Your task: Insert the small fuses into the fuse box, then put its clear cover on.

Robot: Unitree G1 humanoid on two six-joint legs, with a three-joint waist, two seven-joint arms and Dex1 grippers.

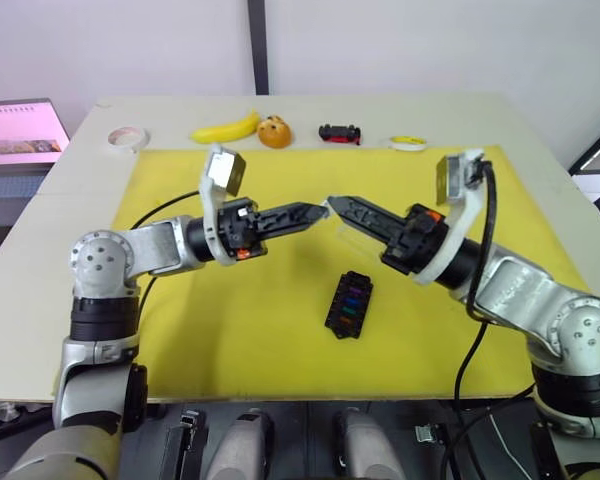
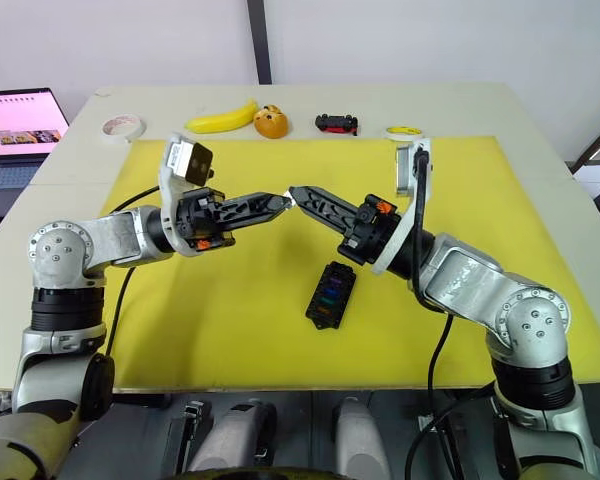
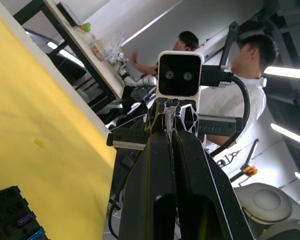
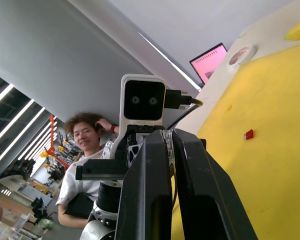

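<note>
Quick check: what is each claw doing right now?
Left claw: shut on one end of the clear cover.
Right claw: shut on the other end of it.

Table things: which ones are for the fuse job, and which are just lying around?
For the job:
- fuse box, with coloured fuses already in it
- clear cover, pinched between the left gripper and the right gripper

Just lying about:
- banana
- orange toy
- toy car
- white tape roll
- yellow tape roll
- laptop
</note>
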